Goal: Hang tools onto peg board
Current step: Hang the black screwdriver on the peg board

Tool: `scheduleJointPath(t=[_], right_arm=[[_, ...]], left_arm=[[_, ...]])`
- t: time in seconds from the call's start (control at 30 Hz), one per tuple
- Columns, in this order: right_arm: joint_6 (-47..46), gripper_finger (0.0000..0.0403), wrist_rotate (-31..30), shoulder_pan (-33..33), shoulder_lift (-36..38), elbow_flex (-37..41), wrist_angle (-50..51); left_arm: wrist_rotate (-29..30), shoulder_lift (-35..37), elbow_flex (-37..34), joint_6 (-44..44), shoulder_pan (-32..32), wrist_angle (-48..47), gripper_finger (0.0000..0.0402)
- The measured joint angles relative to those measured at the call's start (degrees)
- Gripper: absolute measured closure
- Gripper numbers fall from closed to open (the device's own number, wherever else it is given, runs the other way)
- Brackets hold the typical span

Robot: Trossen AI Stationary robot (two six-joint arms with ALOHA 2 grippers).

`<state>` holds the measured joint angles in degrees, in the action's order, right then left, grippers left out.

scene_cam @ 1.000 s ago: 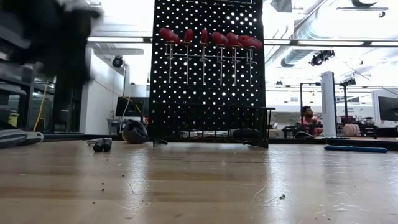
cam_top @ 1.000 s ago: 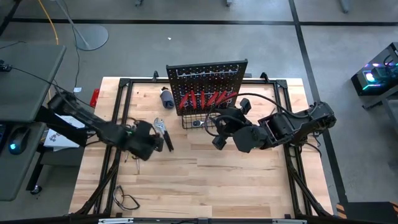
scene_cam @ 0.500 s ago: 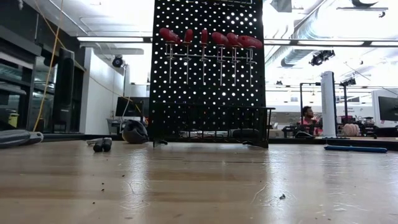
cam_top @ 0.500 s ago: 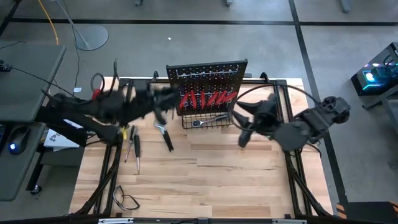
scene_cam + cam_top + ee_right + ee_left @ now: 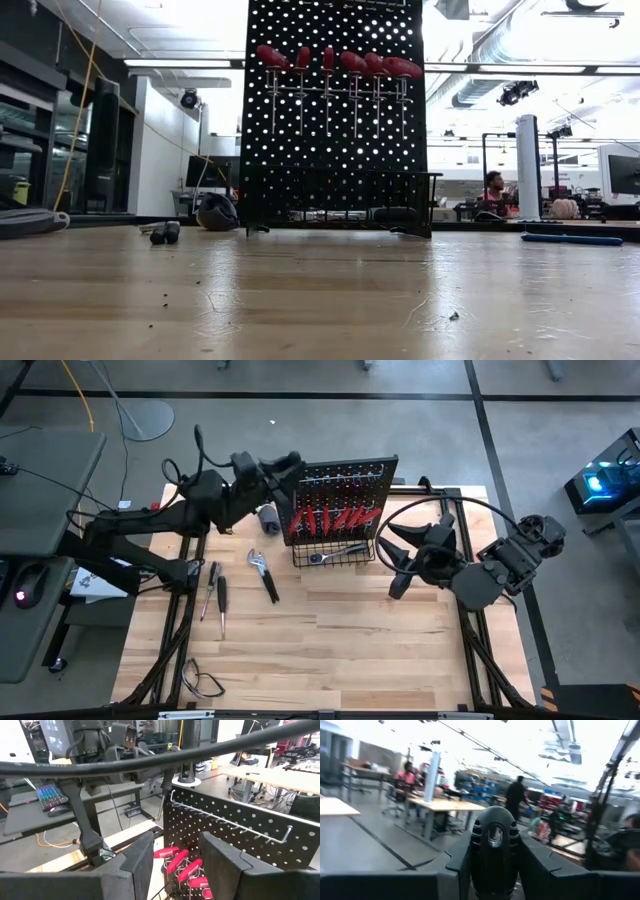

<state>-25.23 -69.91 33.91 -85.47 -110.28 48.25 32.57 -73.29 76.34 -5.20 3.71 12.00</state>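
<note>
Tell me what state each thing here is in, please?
peg board: upright on the table.
red-handled screwdrivers: hanging on the peg board.
wrench: lying in the basket.
pliers: lying flat on the table.
left tool: closed on a black handle, beside the board's top.
right tool: open, empty.

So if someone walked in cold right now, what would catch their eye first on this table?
Probably the row of red-handled screwdrivers hanging across the black peg board at the table's far edge. Next, the left hand, raised beside the board's left end and closed on a black-handled tool. The right hand waits open to the right of the wire basket, and a few tools lie loose on the wood left of it.
</note>
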Motion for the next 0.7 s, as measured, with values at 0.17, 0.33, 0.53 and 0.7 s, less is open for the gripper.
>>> scheduleJointPath(t=[0.17,0.33,0.53,0.7], right_arm=[[0.32,0.0252,-0.04,0.0,0.04,-0.02,0.18],[1.25,0.0252,-0.02,0.0,0.04,0.0,0.24],[1.25,0.0252,-0.02,0.0,0.04,0.0,0.24],[0.67,0.0252,0.0,0.0,0.04,-0.02,0.22]], left_arm=[[2.9,-0.05,0.0,3.38,0.38,-0.05,0.0294],[3.45,-0.99,-0.7,3.27,1.93,2.01,0.0294],[3.64,-3.08,-1.36,2.71,3.45,4.87,0.0294],[4.05,-4.65,-1.44,4.43,3.78,8.03,0.0261]])
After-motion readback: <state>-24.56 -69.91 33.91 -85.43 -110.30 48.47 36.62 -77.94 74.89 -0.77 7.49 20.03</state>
